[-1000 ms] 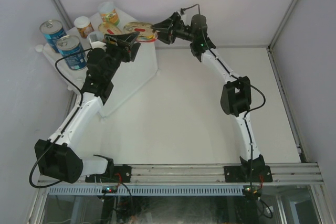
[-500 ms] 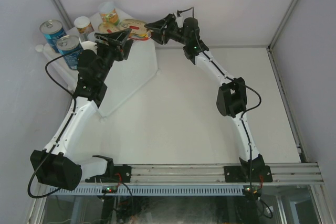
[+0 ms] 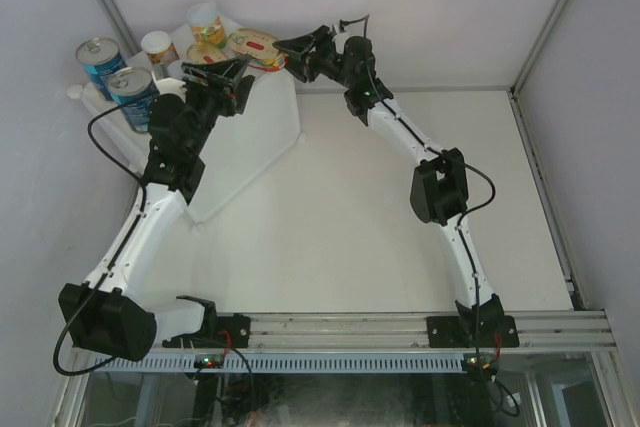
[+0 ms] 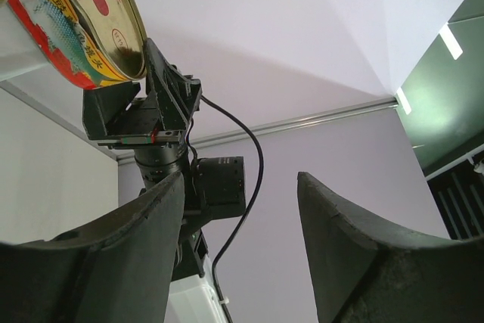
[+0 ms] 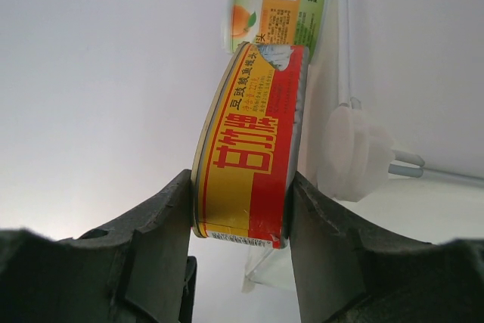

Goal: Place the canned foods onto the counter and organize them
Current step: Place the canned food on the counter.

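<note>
The counter (image 3: 262,137) is the white box at the back left. On its top stand two tall blue cans (image 3: 133,95), two small round cans (image 3: 160,47) and a flat oval tin (image 3: 207,53). My right gripper (image 3: 284,48) is shut on a second red-and-yellow oval tin (image 3: 252,44), which is over the counter's back corner. The right wrist view shows that tin (image 5: 253,145) clamped on edge between both fingers, with an orange-labelled small can (image 5: 276,17) behind it. My left gripper (image 3: 222,69) hovers open over the counter top, its jaws (image 4: 242,209) empty and the held tin (image 4: 72,24) beyond them.
White tabletop (image 3: 380,207) spreads to the right of the counter. In the right wrist view, a round corner knob (image 5: 355,153) of the counter sits just right of the held tin. Grey walls with metal posts (image 3: 545,17) enclose the back and sides. An aluminium rail (image 3: 400,327) runs along the near edge.
My right gripper has carried the oval tin leftward, further over the counter's back corner. My left arm shifted back and left early on, then stayed still.
</note>
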`<state>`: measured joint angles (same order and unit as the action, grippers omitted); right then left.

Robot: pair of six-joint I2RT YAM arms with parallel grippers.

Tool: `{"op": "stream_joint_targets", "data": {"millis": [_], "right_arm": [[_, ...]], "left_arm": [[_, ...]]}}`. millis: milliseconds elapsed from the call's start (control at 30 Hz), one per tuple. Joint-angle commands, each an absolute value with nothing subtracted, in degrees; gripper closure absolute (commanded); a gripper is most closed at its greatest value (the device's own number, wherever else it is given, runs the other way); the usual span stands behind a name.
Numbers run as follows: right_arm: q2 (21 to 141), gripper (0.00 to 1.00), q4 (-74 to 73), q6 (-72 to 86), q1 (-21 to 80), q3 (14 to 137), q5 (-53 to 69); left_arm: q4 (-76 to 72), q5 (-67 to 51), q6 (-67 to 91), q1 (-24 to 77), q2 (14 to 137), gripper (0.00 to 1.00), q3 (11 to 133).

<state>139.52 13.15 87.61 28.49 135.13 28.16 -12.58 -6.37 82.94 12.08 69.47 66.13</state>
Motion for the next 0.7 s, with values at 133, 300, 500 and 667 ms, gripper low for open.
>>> {"op": "stream_joint_targets", "data": {"millis": [133, 300, 500, 667], "right_arm": [[135.9, 0.89, 14.3, 84.7, 30.3, 136.3, 23.8], [134.2, 0.57, 12.7, 82.7, 30.6, 134.4, 24.5], [132.3, 0.36, 11.3, 81.0, 30.6, 132.4, 24.8], [130.3, 0.30, 8.4, 78.9, 30.4, 131.6, 24.4]], "left_arm": [[-15.4, -6.6, 82.7, 11.3, 69.3, 0.35, 69.4], [-16.1, -6.5, 83.1, 11.1, 69.5, 0.35, 69.2], [-16.7, -6.7, 83.4, 11.1, 69.9, 0.35, 69.6], [-16.7, -7.0, 83.5, 11.1, 70.4, 0.35, 70.0]]}}
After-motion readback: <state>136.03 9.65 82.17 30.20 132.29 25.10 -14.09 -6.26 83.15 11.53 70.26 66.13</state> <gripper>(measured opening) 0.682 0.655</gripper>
